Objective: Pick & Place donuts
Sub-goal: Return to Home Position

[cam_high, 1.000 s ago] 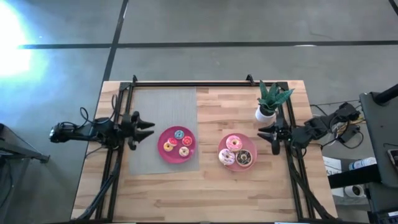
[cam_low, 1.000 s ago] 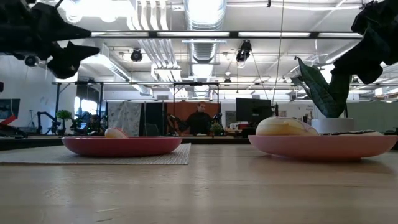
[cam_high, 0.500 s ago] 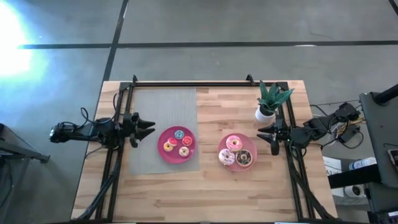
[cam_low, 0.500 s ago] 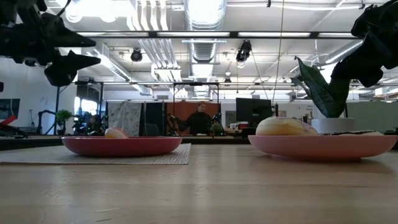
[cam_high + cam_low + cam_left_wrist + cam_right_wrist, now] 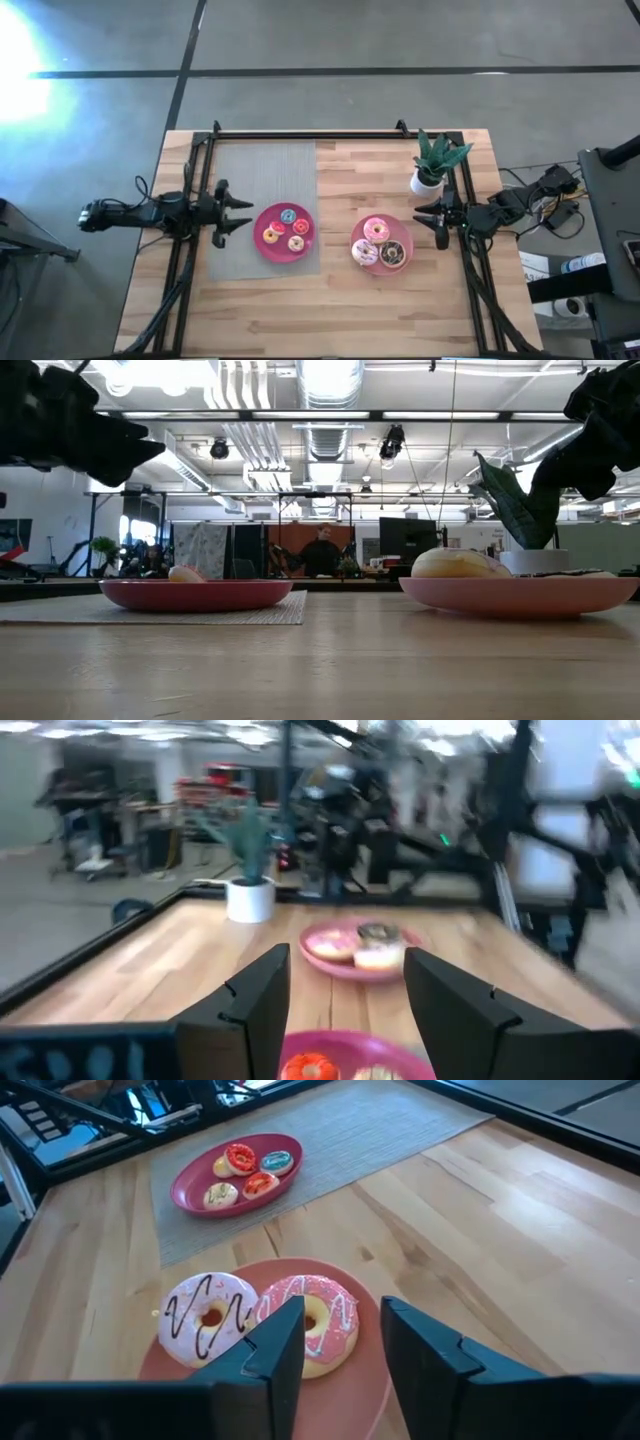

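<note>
Left gripper (image 5: 247,212) over mat (image 5: 265,170); plate rims (image 5: 195,597) half-hide donuts (image 5: 455,563) (low view).

The left arm (image 5: 150,212) reaches in level from the left side. The left tool (image 5: 237,213) points inward, its 2 fingers (image 5: 250,1010) spread apart and holding nothing. The right arm (image 5: 500,212) faces it from the right side, and the right tool (image 5: 428,214) is likewise spread and bare.
</note>
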You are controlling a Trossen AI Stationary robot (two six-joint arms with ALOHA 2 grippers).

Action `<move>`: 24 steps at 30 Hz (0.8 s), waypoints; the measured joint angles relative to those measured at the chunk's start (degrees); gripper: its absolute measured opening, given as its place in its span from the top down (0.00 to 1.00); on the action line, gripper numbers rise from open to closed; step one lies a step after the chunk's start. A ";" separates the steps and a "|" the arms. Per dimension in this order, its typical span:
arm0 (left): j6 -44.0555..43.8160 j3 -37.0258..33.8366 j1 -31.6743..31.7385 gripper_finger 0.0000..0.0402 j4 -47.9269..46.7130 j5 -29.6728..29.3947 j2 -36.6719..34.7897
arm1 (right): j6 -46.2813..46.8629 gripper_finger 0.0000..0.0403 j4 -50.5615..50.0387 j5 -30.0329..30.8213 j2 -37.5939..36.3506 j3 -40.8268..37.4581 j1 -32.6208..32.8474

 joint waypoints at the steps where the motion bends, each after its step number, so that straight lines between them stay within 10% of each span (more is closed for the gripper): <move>1: 2.44 0.02 0.56 0.57 -0.63 2.04 0.00 | 0.00 0.68 0.03 0.00 0.00 0.00 0.00; 24: -18.39 -0.04 8.76 0.57 -0.56 5.60 0.13 | 0.00 0.69 0.25 0.00 0.00 0.00 0.04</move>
